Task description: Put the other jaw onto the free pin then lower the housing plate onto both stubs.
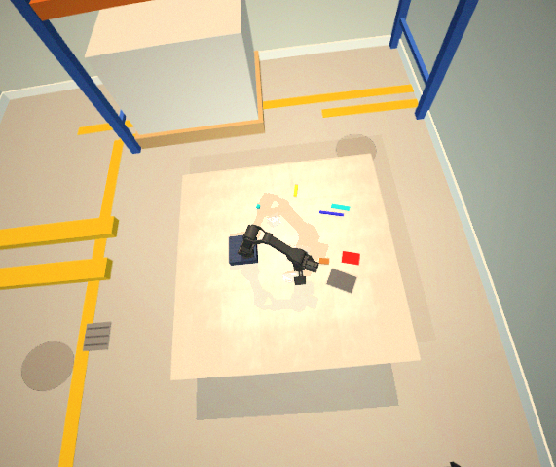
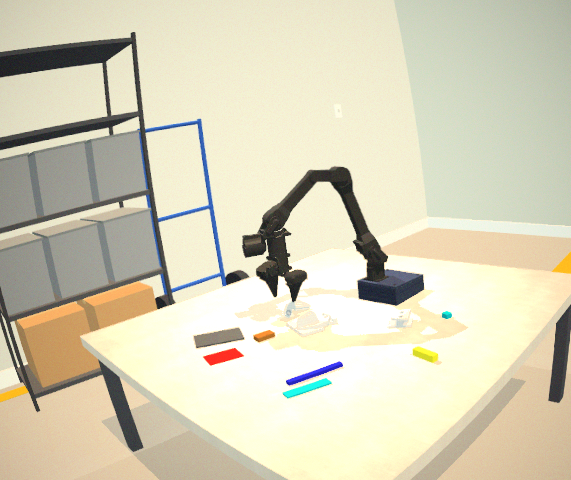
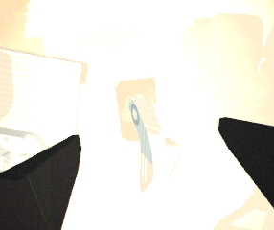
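Black, tapered fingers spread wide, the hand (image 2: 284, 299) (image 3: 149, 129) points down above pale, ridged pieces (image 2: 295, 308) (image 3: 144, 139).

Arm (image 1: 280, 246) (image 2: 303, 198): uniformly black, slim links joined by bulkier rounded housings — a stubby cylindrical body protrudes beside the wrist. Gripper (image 2: 284, 298) (image 3: 149, 126): black, two wedge-shaped fingers tapering to narrow tips — flat, angular faces. Base block (image 1: 237, 259) (image 2: 401, 289): dark navy, rectangular.
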Robot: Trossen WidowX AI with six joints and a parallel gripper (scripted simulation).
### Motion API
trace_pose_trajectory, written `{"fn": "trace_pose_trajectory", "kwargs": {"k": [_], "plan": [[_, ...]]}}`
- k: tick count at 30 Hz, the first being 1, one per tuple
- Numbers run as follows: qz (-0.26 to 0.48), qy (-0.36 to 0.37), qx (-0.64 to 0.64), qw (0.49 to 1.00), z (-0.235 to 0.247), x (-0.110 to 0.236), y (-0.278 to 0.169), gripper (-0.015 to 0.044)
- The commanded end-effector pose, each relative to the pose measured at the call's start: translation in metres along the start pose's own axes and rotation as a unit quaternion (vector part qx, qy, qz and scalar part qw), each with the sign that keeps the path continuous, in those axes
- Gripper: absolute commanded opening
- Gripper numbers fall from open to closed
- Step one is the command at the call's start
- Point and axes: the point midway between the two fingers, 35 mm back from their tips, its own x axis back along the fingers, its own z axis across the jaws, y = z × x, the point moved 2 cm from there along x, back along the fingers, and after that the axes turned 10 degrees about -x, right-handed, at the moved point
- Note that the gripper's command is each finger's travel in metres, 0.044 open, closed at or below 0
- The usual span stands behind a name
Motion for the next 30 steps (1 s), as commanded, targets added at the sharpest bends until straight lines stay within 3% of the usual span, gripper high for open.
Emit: {"fn": "trace_pose_trajectory", "kwargs": {"k": [1, 30], "plan": [[0.002, -0.001, -0.002, 1.000, 0.000, -0.009, 0.000, 0.0440], [0.003, -0.002, -0.002, 1.000, 0.000, -0.055, -0.003, 0.0440]]}}
